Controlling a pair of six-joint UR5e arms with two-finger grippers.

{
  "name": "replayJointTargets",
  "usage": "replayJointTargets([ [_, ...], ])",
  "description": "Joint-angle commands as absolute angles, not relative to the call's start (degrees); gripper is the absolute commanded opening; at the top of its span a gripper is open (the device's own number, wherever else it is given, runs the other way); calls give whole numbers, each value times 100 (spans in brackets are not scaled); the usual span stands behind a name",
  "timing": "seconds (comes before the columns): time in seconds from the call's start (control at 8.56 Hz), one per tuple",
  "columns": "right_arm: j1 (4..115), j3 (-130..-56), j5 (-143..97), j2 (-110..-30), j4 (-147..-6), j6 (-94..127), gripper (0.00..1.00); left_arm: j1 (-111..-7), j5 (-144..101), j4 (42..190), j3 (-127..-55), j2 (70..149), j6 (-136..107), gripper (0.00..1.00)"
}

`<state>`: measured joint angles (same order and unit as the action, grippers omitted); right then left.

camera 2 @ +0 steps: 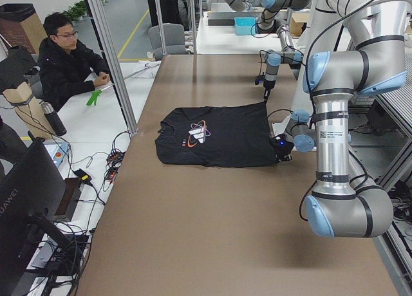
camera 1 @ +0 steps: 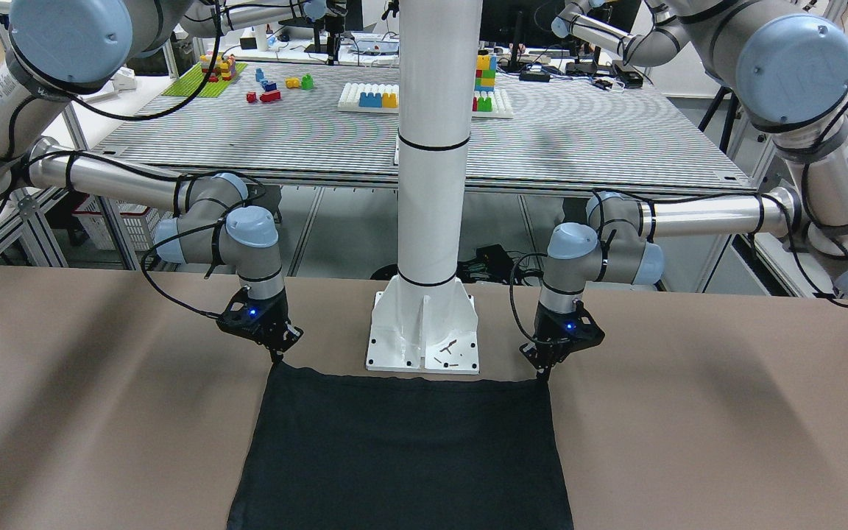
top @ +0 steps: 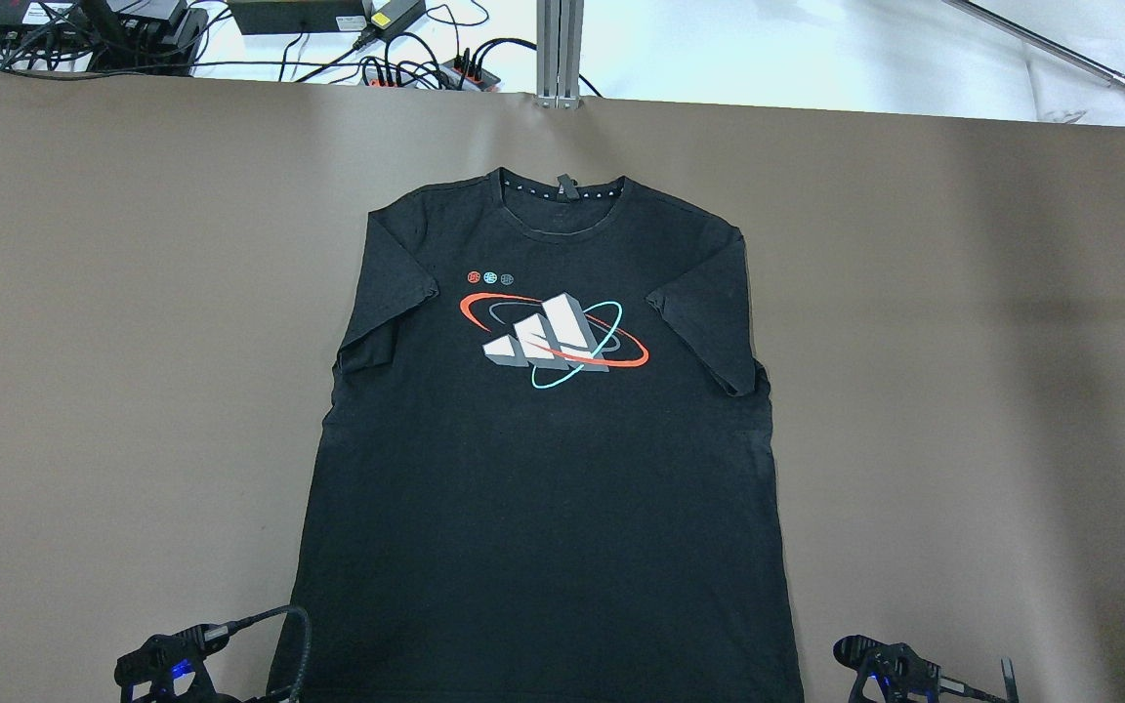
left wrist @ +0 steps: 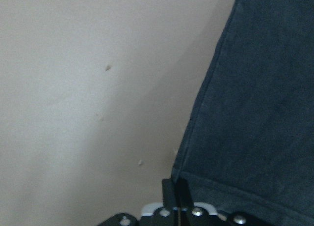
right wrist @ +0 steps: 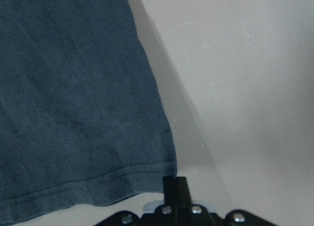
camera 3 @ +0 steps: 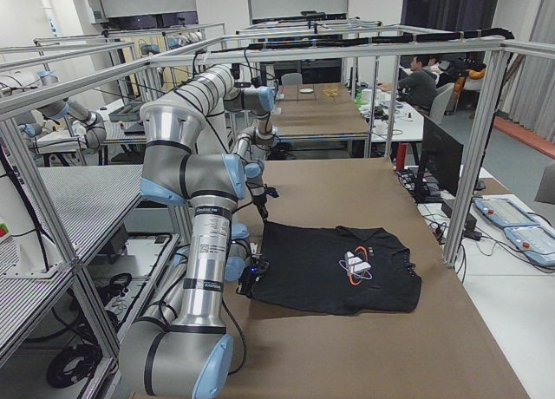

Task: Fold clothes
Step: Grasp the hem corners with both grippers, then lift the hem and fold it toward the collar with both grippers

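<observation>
Left hand: the left hand (left wrist: 175, 189) is pressed together, pinching one hem corner of the black short-sleeved T-shirt (top: 543, 488). It sits at the lower left of the overhead view and on the right of the front-facing view.
Right hand: the right hand (right wrist: 175, 186) is likewise pressed together on the other hem corner, at the lower right of the overhead view. Bare surface fills the right half of its wrist view.
Wrists: both point straight down with their tips raised above the surface. A small blue light (camera 1: 251, 312) glows on each hand's housing.
Arms: the grey forearms (camera 1: 704, 215) come in level from both sides of the front-facing view.
T-shirt's place: it lies flat except for the lifted hem end, front up in the middle of the brown surface (top: 84, 342), with the hem at the bottom edge of the overhead view and the neck towards the top.
Sleeves: the short sleeves (top: 382, 293) lie flat, angled down along the body sides.
Collar: the round collar (top: 562, 190), upper centre, has a row of small white dots inside its back edge.
Print: a white, red and turquoise chest print (top: 555, 332) sits below the collar.
Pillar: a white pillar (camera 1: 431, 184) on a bolted base plate (camera 1: 424, 346) stands just beyond the hem, between the two hands.
Background: coloured building bricks (camera 1: 371, 97) lie on a striped surface (camera 1: 578, 132) at the top of the front-facing view. A seated person in a dark jacket (camera 2: 64, 67) is at the upper left of the left side view.
</observation>
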<state>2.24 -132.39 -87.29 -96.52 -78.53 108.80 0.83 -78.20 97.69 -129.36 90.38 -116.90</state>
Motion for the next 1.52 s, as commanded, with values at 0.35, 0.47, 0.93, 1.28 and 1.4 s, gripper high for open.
replayJointTargets([
  [0.35,2176,-13599,-10300,-8407,-9935,9119,0,-1190,-8591,9730,-13465,9446,-10658,0],
  [0.47,2623,-13179,-10475,-7802,-10402,8653,0,-1648,-8831,9651,-13291,9657,-10148,0],
  [0.93,4303,-11511,-10573,-6728,-10529,6604,0,-3652,-9922,9501,-11868,10931,-8747,0],
  [1.28,5053,-10356,-10582,-6153,-9855,6118,0,-4472,-10282,9545,-10954,11564,-8403,0],
  [1.4,5115,-10214,-10582,-6048,-9739,6117,0,-4569,-10344,9571,-10725,11697,-8402,0],
])
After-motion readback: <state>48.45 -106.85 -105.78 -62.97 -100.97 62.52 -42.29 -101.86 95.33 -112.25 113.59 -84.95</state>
